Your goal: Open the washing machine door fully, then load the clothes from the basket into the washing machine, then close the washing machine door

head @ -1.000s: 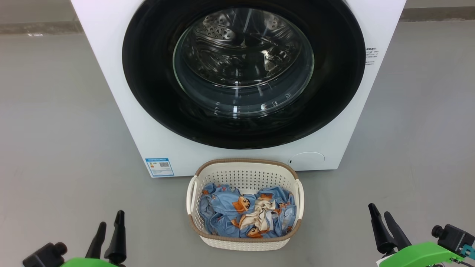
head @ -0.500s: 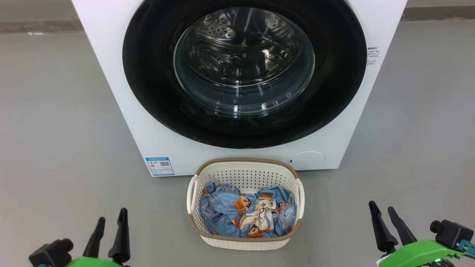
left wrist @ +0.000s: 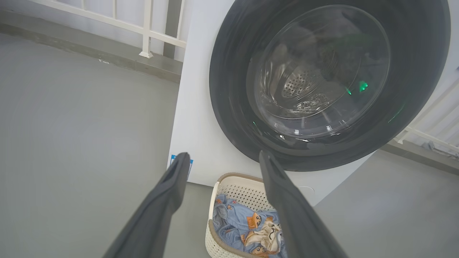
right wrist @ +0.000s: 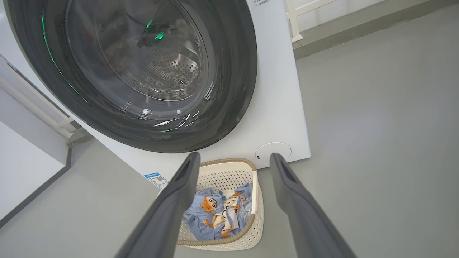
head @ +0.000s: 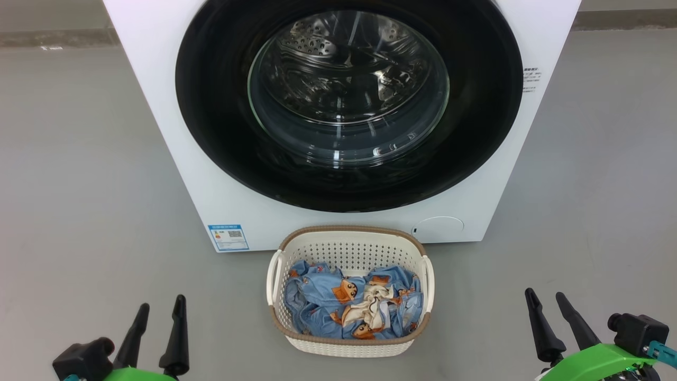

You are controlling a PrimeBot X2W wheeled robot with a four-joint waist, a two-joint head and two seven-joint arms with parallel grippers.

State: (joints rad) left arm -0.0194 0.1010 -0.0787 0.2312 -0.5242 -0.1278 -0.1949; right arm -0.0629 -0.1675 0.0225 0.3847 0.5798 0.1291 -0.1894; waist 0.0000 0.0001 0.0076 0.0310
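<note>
The white washing machine [head: 158,106] stands ahead with its round black-rimmed door [head: 211,132] closed flat against the front; the steel drum shows through the glass. On the floor in front sits the cream basket [head: 349,248] holding the light-blue printed clothes [head: 317,296]. My left gripper [head: 161,307] is open at the lower left, well clear of the basket. At the lower right my right gripper [head: 545,296] is open too, with nothing between its fingers. The wrist views show the door [left wrist: 233,89] [right wrist: 233,71], the basket [left wrist: 233,186] [right wrist: 222,172] and the clothes [left wrist: 233,222] [right wrist: 200,211].
Grey floor [head: 79,185] lies on both sides of the machine. A blue label [head: 228,237] and a round cover [head: 437,227] mark the machine's lower front. A white railing [left wrist: 147,32] runs behind along the wall.
Both grippers have shifted slightly inward at the bottom of the head view and stay open. The machine, door and basket have not moved.
</note>
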